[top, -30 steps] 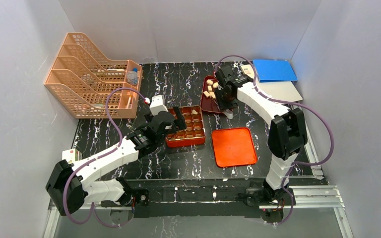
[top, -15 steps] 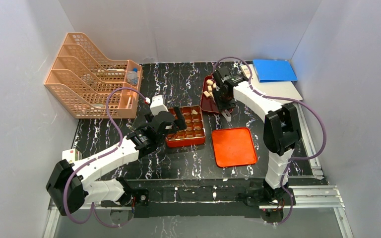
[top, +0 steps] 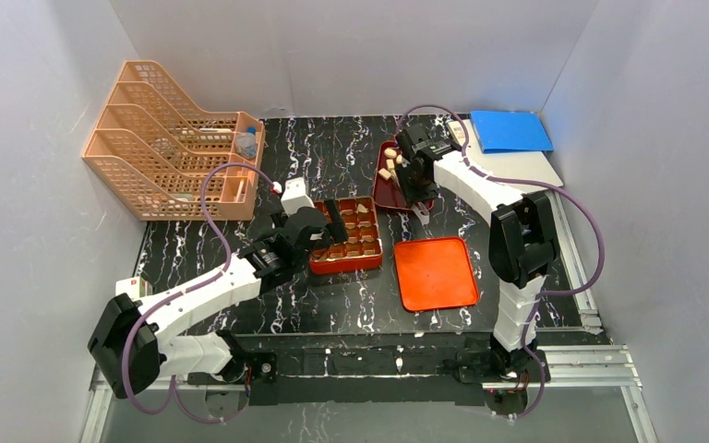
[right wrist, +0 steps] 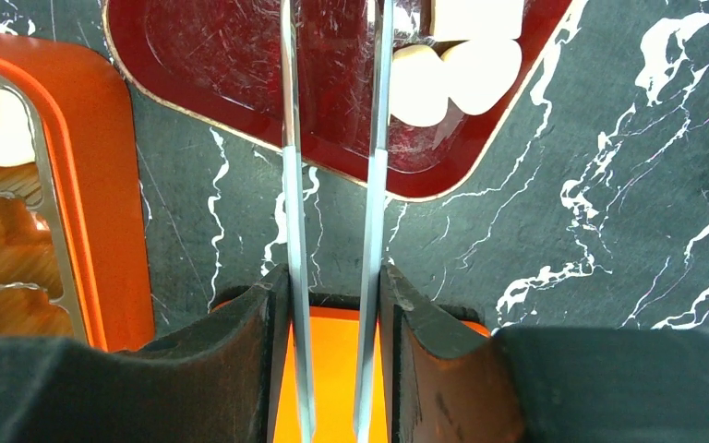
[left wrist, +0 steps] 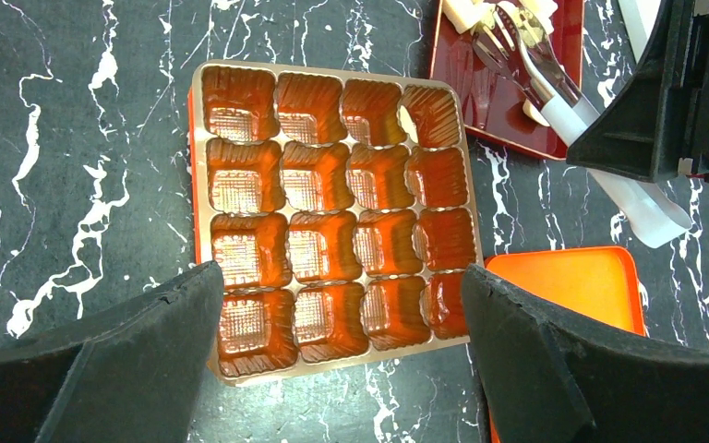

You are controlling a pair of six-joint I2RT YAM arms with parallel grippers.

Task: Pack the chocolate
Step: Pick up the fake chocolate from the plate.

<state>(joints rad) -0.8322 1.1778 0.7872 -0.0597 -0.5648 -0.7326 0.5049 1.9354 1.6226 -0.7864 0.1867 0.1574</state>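
Note:
Several pale chocolate pieces (top: 390, 166) lie in the dark red tray (top: 386, 194); they also show in the right wrist view (right wrist: 452, 74). My right gripper (top: 415, 180) is shut on metal tongs (right wrist: 376, 185), whose two arms stand apart over that tray (right wrist: 222, 65); their tips are out of view. The orange-red compartmented box (top: 346, 235) holds one piece on its far right side. My left gripper (left wrist: 337, 281) is open and empty above the box's near edge (left wrist: 328, 212). The tongs (left wrist: 535, 55) show there too.
An orange lid (top: 436, 272) lies right of the box. A peach file rack (top: 175, 138) with a small bottle (top: 247, 143) stands at the back left. A blue folder (top: 510, 131) and a grey sheet (top: 526, 169) lie at the back right.
My right gripper with the tongs has shifted slightly left over the dark red tray. The left arm has barely moved.

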